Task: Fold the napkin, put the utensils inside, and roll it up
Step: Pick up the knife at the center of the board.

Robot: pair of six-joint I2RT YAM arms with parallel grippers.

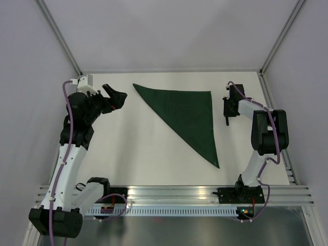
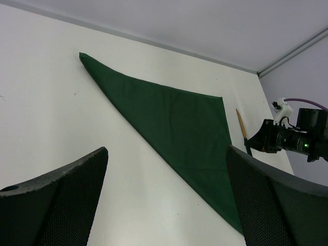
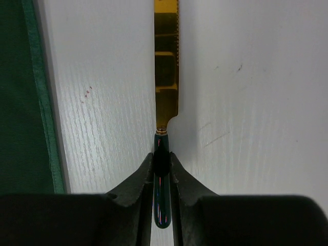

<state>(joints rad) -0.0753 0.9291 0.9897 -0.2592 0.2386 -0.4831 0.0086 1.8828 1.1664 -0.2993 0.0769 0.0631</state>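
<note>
Napkin (image 1: 187,115) folded; R gripper (image 3: 162,159) is pinching utensil (image 3: 166,61) handle, next probably needs lifting left onto cloth; L gripper (image 1: 115,95) is gaping wide.

The right gripper (image 3: 162,164) pinches the knife (image 3: 166,77) by its dark green handle, with its fingers (image 3: 138,184) pressed against either side. The handle's rounded end sits back between them. The gold blade, serrated along one edge, runs straight ahead past the fingertips over the white table (image 3: 246,102). Out beyond the left-hand finger lies the napkin (image 3: 20,102), its hemmed edge roughly parallel to the blade and apart from it.
</note>
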